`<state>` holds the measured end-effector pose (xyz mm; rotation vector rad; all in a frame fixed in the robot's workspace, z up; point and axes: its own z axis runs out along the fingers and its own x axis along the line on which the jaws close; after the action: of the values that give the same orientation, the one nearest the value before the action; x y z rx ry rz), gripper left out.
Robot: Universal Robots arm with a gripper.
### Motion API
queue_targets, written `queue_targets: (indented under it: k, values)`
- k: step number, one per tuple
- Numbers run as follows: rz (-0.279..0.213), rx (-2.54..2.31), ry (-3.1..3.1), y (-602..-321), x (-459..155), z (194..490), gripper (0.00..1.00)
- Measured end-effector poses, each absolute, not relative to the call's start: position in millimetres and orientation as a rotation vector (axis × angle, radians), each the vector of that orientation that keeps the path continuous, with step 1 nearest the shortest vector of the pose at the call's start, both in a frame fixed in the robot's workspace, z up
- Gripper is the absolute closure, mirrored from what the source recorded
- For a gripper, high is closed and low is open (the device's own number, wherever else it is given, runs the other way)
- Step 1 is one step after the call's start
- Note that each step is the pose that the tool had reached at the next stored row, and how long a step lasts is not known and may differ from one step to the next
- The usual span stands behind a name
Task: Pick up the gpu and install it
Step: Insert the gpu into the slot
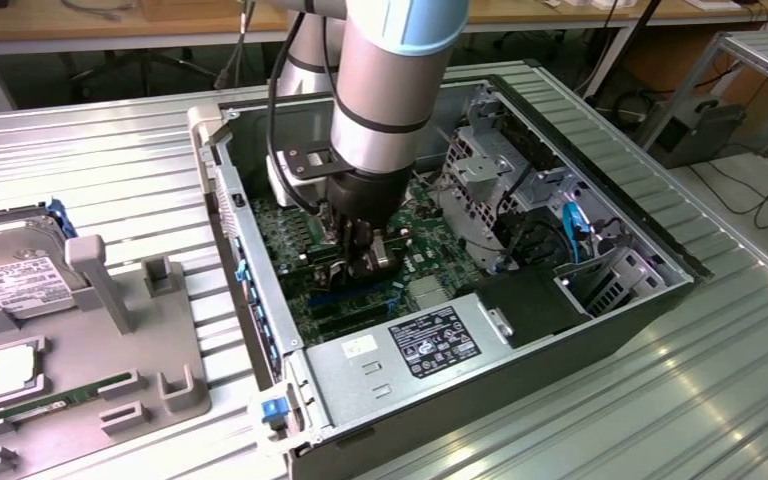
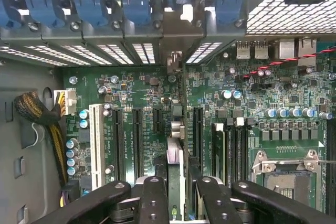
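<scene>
Exterior and wrist views of the open computer case (image 1: 651, 262). I had the arm (image 1: 384, 90) reaching down into the case, with the gripper (image 1: 364, 262) low over the green motherboard (image 1: 291, 235). In the wrist view the gripper (image 2: 177, 190) stood partly closed, its two black fingers (image 2: 152, 198) pressed against either face of the gpu (image 2: 176, 166), which I saw edge-on as a thin upright card running away from the camera toward the rear wall of the case. The card's far end reached a small metal bracket (image 2: 175, 61) at the row of blue-clipped slot covers (image 2: 105, 3). It stood between the black expansion slots (image 2: 137, 137) of the motherboard (image 2: 252, 93); whether its lower edge was seated in a slot I could not tell. A white slot (image 2: 96, 142) and a yellow-and-black cable bundle (image 2: 44, 119) lay to one side, the bare processor socket (image 2: 286, 174) to the other. In the exterior view, a grey fixture tray (image 1: 117, 370) sat on the ribbed table (image 1: 91, 170) at the exterior view's left, carrying a hard drive (image 1: 17, 275) and a memory stick (image 1: 51, 405). The silver power supply (image 1: 411, 350) occupied the near corner of the case.
</scene>
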<state>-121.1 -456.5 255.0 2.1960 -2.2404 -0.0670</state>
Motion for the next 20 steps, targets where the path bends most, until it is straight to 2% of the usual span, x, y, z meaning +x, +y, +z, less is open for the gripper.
queue_targets:
  k: [6, 7, 8, 9, 20]
  values:
    - [-0.069, 2.196, -2.241, -456, -121, 253, 0.73]
    - [-0.068, 2.196, -2.241, -456, -121, 253, 0.67]
    - [-0.068, 2.195, -2.24, -456, -121, 254, 0.67]
    - [-0.068, 2.195, -2.24, -456, -121, 255, 0.6]
    - [-0.068, 2.196, -2.24, -456, -121, 276, 0.62]
